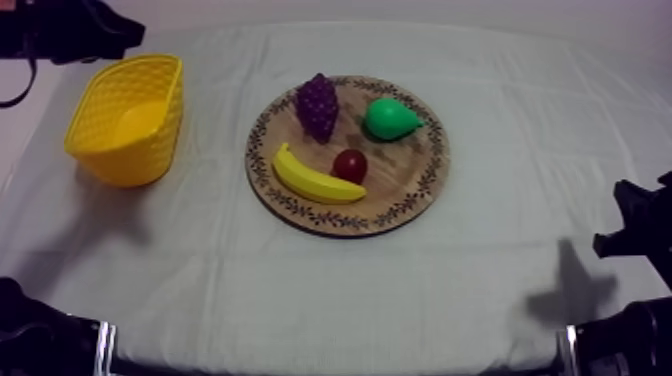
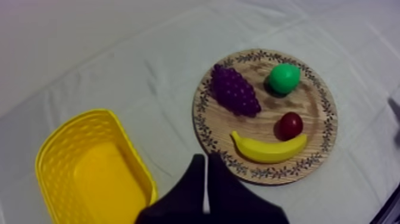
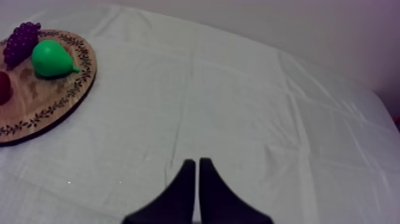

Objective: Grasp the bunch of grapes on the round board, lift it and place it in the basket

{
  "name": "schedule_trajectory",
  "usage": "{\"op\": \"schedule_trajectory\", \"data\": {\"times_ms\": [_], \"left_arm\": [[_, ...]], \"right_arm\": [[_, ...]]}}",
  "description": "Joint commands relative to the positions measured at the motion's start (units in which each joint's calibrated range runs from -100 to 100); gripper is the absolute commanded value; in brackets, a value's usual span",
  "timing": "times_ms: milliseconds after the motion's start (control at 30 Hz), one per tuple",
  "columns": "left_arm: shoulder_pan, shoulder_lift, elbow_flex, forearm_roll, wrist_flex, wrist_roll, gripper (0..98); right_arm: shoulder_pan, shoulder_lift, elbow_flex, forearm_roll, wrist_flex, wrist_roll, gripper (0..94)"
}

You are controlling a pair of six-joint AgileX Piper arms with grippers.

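Note:
The purple bunch of grapes (image 1: 317, 105) lies at the far left of the round wooden board (image 1: 405, 165), next to a green pear (image 1: 388, 118). The yellow basket (image 1: 125, 160) stands empty at the left of the table, apart from the board. My left arm (image 1: 65, 28) hangs over the table's far left corner behind the basket. In the left wrist view my left gripper (image 2: 206, 179) is shut on nothing, above the cloth between the basket (image 2: 59, 134) and the grapes (image 2: 234, 90). My right gripper (image 3: 197, 173) is shut on nothing over bare cloth, far from the grapes (image 3: 21, 40).
A banana (image 1: 315, 180) and a small red fruit (image 1: 349, 165) lie on the near half of the board. My right arm (image 1: 640, 230) sits low at the table's right edge. Open cloth stretches between basket and board and across the whole front.

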State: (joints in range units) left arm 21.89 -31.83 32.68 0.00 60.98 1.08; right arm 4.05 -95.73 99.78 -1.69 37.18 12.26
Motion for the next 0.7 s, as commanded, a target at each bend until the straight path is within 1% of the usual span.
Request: {"op": "schedule_trajectory", "data": {"times_ms": [0,200,333,467,667], "left_arm": [[0.55,4.09,-1.58,0.26,0.40,0.03,0.0],[1.86,11.68,-6.30,0.56,0.83,0.09,0.0],[2.59,16.92,-11.67,0.45,2.45,0.23,0.0],[2.90,22.90,-19.60,0.31,6.67,0.69,0.0],[3.36,32.78,-33.99,0.20,14.65,2.52,0.0]], "right_arm": [[0.01,-0.02,-0.01,0.01,0.00,0.02,0.5],[0.01,-0.02,-0.01,0.01,0.00,0.02,0.5],[0.01,-0.02,-0.01,0.01,0.00,0.00,0.5],[0.01,-0.02,-0.01,0.01,0.00,0.00,0.5],[0.01,-0.02,-0.01,0.01,0.00,0.01,0.5]]}}
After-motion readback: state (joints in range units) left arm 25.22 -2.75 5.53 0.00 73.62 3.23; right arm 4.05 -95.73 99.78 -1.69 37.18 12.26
